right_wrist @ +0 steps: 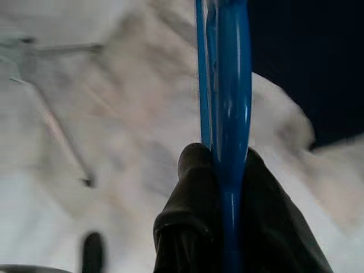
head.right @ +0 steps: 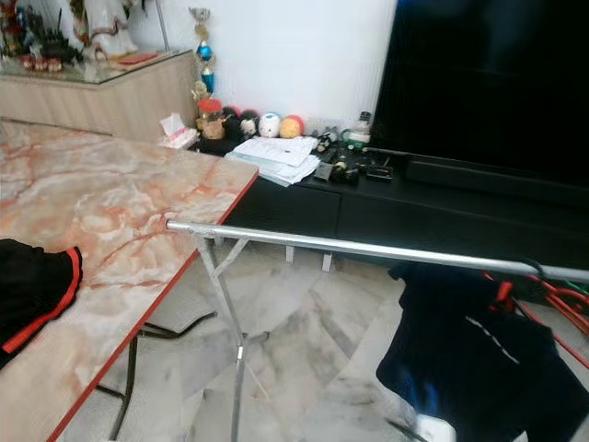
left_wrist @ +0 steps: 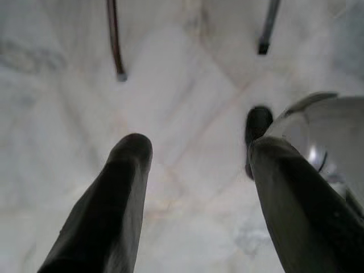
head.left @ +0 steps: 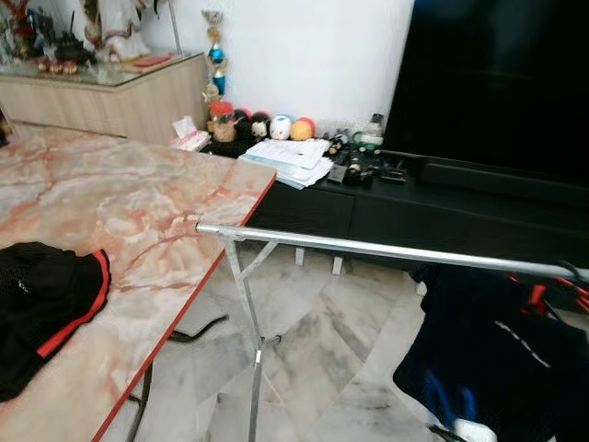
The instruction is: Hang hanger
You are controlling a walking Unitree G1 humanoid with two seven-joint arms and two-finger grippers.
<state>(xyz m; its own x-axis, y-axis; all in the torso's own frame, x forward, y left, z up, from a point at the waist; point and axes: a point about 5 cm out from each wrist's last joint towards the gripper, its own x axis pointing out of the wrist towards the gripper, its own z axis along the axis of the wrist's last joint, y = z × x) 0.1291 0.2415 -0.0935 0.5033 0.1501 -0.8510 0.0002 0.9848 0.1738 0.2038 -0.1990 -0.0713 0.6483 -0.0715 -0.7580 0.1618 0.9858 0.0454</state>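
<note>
Clamped together, the jaws of the right gripper (right_wrist: 224, 187) are pinching a thin blue plastic hanger (right_wrist: 227, 96), whose bar is running straight up between the two black fingers (right_wrist: 187, 210). Behind it the pale marble floor (right_wrist: 114, 114) is blurred. The jaws of the left gripper (left_wrist: 196, 170) are standing apart and are holding nothing; they are pointing down at the same floor, and this arm seems to be idle.

In the head views, a long silver metal rail (head.left: 386, 249) of a clothes rack is crossing the picture from the middle to the right edge, lying almost level, on a thin metal leg (head.left: 248, 322). A dark navy garment (head.left: 497, 359) is already hanging from the right end of the rail, with blue hanger parts showing under it at the bottom. I cannot tell if this is the held hanger.

To the left, a marble-pattern desk with a red edge (head.left: 138, 203) is carrying a black cloth with red trim (head.left: 46, 295). Behind the rail, a low black cabinet (head.left: 442, 212) is holding papers and small objects.

My judgement: the right arm is the nearer one, and the hanger must rise so that its hook is crossing the long axis of the rail.
</note>
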